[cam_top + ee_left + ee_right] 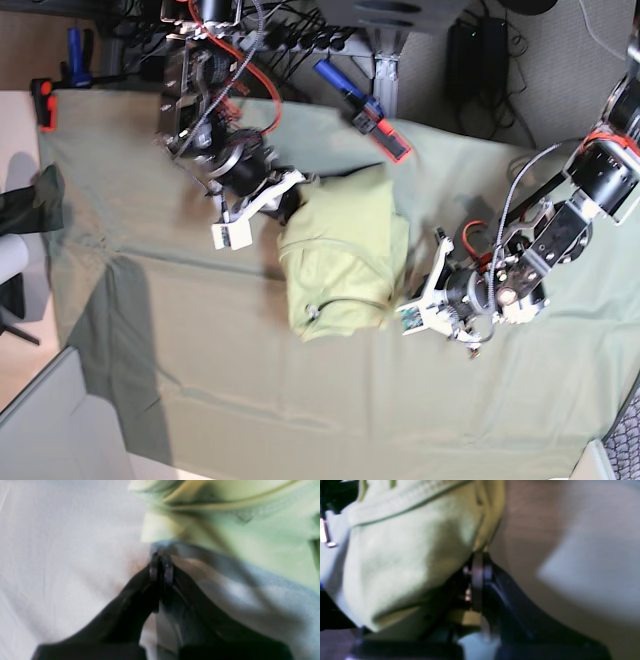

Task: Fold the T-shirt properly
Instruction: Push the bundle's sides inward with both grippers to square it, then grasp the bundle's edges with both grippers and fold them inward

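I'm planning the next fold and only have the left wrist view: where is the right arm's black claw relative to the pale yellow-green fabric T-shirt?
Observer: The right claw is shut, its tips right at an edge of the T-shirt; I can't tell whether cloth is pinched.
Operator: Anything near the shirt on the side toward the robot's base?
Observer: Yes, a slim blue, black and red tool lies just past the shirt there, slanting.

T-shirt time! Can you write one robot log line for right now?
T-shirt: partly folded, on tablecloth | left hand: shut, beside shirt's edge | right hand: shut at shirt's edge, grip unclear
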